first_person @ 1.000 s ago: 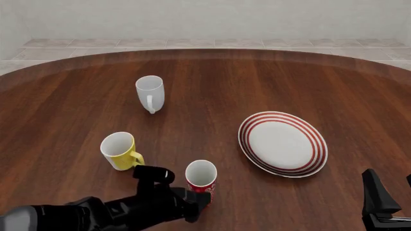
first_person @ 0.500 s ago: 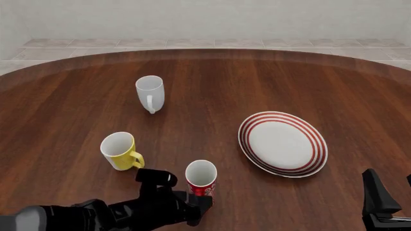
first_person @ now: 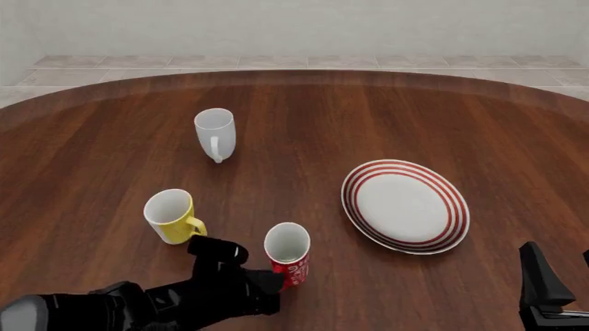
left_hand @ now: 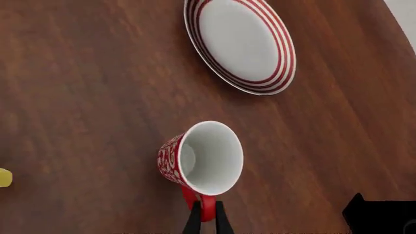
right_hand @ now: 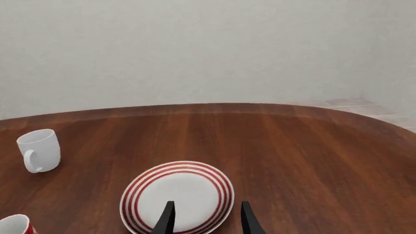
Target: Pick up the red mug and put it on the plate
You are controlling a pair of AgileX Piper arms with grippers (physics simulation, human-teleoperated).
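front high, wrists low, sharing plate (first_person: 405,205)

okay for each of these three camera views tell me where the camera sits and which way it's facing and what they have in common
Front view: fixed above and behind the arms, facing forward and down over the table; left gripper at the red mug.
Left wrist view: behind the left gripper, looking down at its fingers shut on the red mug's handle.
Right wrist view: behind the open right gripper, looking across the table.
All three share the plate.
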